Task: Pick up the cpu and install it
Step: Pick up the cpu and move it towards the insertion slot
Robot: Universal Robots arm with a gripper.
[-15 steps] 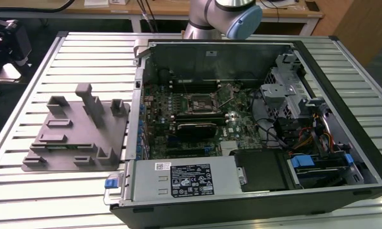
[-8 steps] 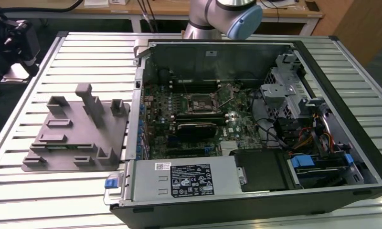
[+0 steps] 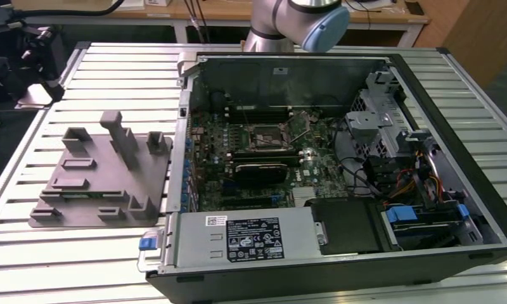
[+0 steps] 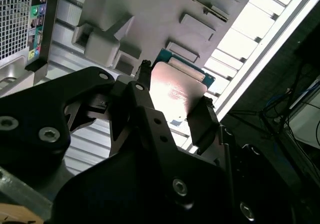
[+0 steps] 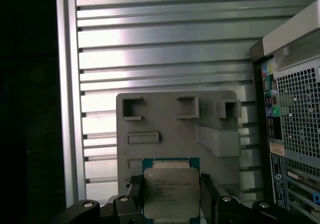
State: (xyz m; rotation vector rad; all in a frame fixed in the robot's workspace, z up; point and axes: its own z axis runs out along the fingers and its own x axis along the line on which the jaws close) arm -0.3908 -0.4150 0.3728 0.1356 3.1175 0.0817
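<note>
A slatted metal table point(image 3: 84, 253) spans the exterior view. An open computer case point(image 3: 456, 190) takes up the centre and the exterior view's right, and the arm point(image 3: 296, 22) enters at the top edge. A grey fixture plate point(image 3: 93, 190) lies at the exterior view's left, and a green motherboard point(image 3: 262, 183) sits mid-frame inside the case. In both wrist views the gripper point(image 5: 171, 191) point(image 4: 174, 89) has its jaws pinching the cpu point(image 5: 171, 201) point(image 4: 176, 82) by opposite edges. The cpu's silvery top faces the first wrist view, with the fixture plate behind it.

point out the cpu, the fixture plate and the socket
cpu point(image 5: 171, 191), first wrist view, centre of its metal top
fixture plate point(image 3: 101, 183), exterior view, bare flat part of its base
socket point(image 3: 268, 135), exterior view, its middle
</note>
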